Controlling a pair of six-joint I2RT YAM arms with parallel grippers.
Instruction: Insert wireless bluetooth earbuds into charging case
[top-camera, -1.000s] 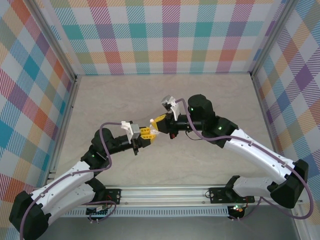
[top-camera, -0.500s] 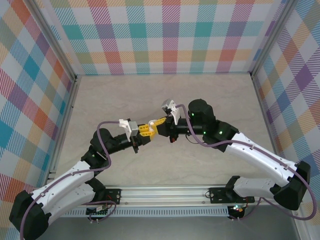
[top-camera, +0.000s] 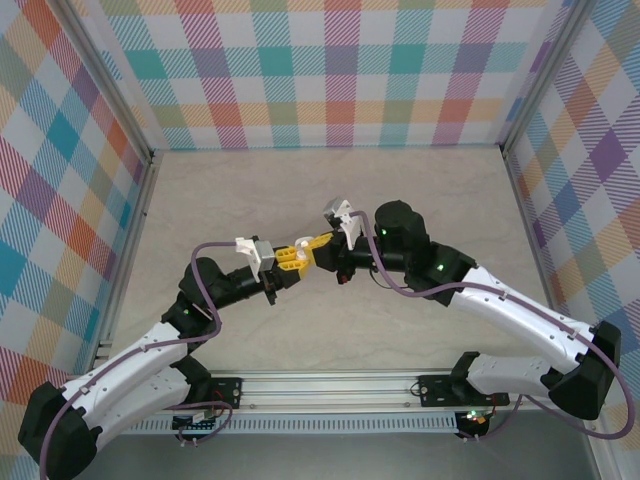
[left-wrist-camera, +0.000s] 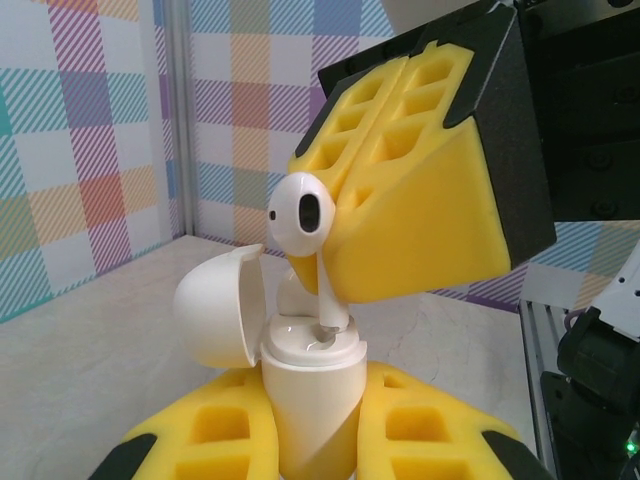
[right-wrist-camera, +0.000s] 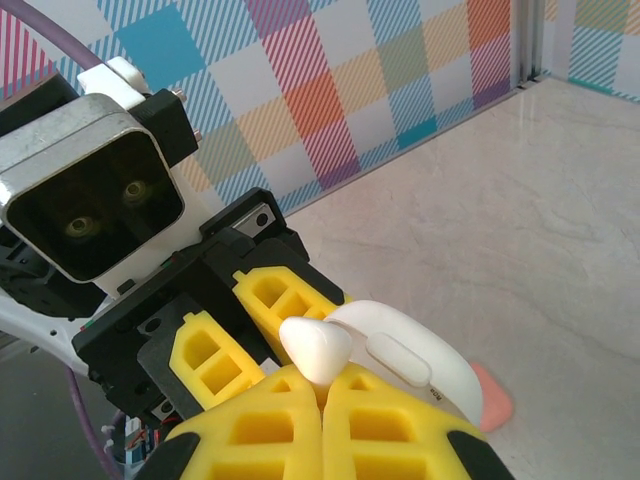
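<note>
- Both arms meet over the middle of the surface (top-camera: 420, 200), fingertips nearly touching.
- Left hand (left-wrist-camera: 312, 440) is clamped tight on the white case (left-wrist-camera: 310, 400), one yellow pad on each side, and holds it upright.
- The lid (left-wrist-camera: 215, 305) is flipped open, hanging off to the left in the left wrist view.
- Right hand (right-wrist-camera: 322, 388) is pinched closed on a white earbud (left-wrist-camera: 300, 213), coming in from above the case.
- The earbud's stem points down and its tip sits right at the case's open top. The bulb end is well above the rim, so it's not seated yet.
- There's a coral-pink bit (right-wrist-camera: 492, 398) lying on the surface, peeking out behind the lid. Can't tell what it is.
</note>
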